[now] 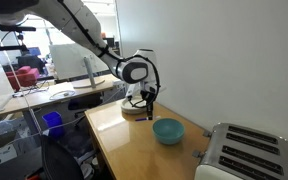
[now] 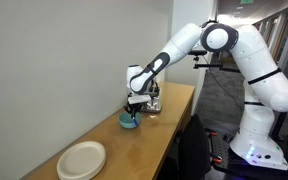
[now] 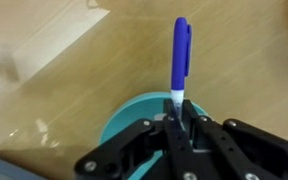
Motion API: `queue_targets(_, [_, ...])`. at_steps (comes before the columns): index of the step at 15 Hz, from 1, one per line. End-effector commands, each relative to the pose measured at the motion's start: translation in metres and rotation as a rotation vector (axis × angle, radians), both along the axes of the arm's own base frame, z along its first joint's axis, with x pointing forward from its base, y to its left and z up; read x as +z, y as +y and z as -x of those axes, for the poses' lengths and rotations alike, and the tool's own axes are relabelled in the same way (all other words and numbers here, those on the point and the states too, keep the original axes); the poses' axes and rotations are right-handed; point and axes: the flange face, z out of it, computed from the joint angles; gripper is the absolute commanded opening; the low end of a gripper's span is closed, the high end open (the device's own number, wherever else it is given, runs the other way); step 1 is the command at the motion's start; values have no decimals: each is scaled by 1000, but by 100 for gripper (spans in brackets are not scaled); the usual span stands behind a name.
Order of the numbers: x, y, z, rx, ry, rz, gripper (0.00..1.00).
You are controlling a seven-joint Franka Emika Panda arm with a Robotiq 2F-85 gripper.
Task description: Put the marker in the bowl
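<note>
an office-like lab: cluttered desks (image 1: 39,95) beyond a wooden counter (image 1: 119,130) bearing a toaster (image 1: 246,152).

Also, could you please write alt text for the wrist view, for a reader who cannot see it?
The gripper is shut on the lighter end of a dark blue-purple marker, which sticks out away from the camera. Behind it show part of a teal bowl and a light wooden table.

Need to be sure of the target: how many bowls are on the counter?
1: the teal bowl on the counter beside the toaster, partly under the pincer holding the marker. No other shows.
</note>
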Motion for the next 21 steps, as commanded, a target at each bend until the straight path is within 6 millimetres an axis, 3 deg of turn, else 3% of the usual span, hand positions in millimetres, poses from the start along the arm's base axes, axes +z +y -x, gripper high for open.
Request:
queue_targets(1, [12,-19,-20,47,40,-10,3])
queue_targets(4, [15,-36,-41,57,64,-2,3])
queue_targets(9, [2,-53,-68,63,105,3,3])
queue_targets(10, [-1,-56,-73,65,105,5,17])
queue_targets(11, [-3,-58,-77,63,106,12,39])
queue_targets(14, [-3,-60,-87,73,80,29,49])
queue_targets(21, [26,-40,-86,150,28,35,99])
